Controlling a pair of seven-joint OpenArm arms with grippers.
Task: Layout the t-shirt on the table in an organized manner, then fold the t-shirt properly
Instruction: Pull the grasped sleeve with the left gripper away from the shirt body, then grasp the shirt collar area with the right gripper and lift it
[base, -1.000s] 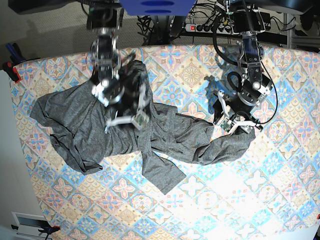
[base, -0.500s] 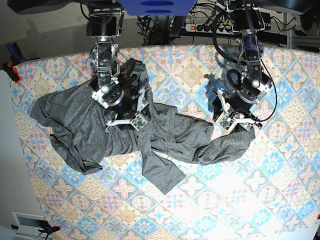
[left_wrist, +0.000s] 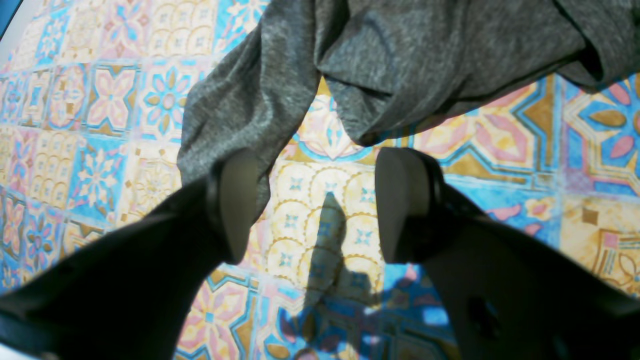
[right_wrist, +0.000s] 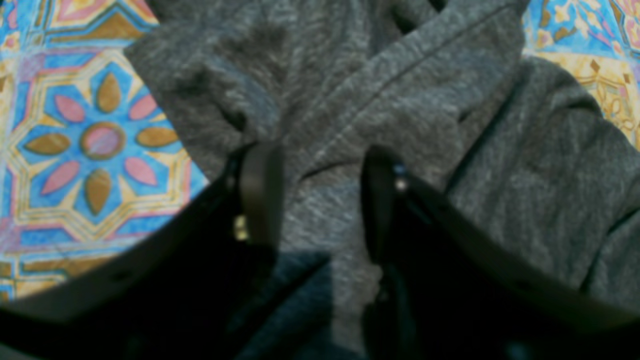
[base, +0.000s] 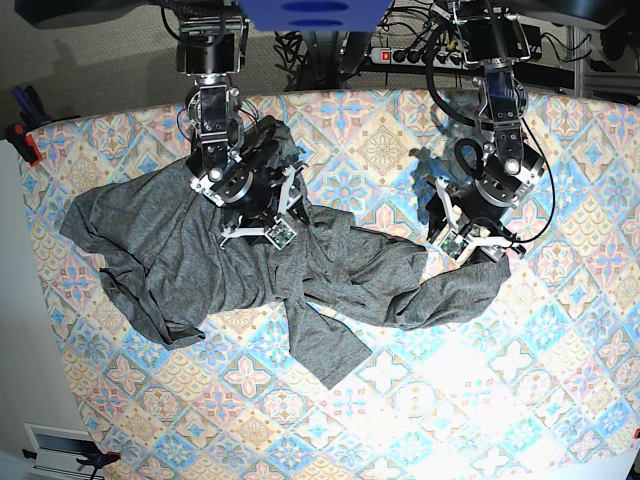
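Left wrist view: the left tool (left_wrist: 315, 210) is open, with only the bare surface (left_wrist: 100, 100) between its fingers. The shirt (left_wrist: 400, 55) lies just ahead of it.

Right wrist view: the right tool (right_wrist: 315, 200) has shirt (right_wrist: 400, 110) between its fingers. The view is blurry, so maybe it is not pinching.

Base view: the shirt (base: 180, 250) lies crumpled under the right tool.

- A grey floor (base: 110, 70) is showing beyond the far edge of the work surface.
- A power strip (base: 405, 55) is lying there among tangled black cables (base: 300, 45).
- A pale wall panel (base: 15, 330) is running down the left side.
- Bright light is casting sharp shadows.
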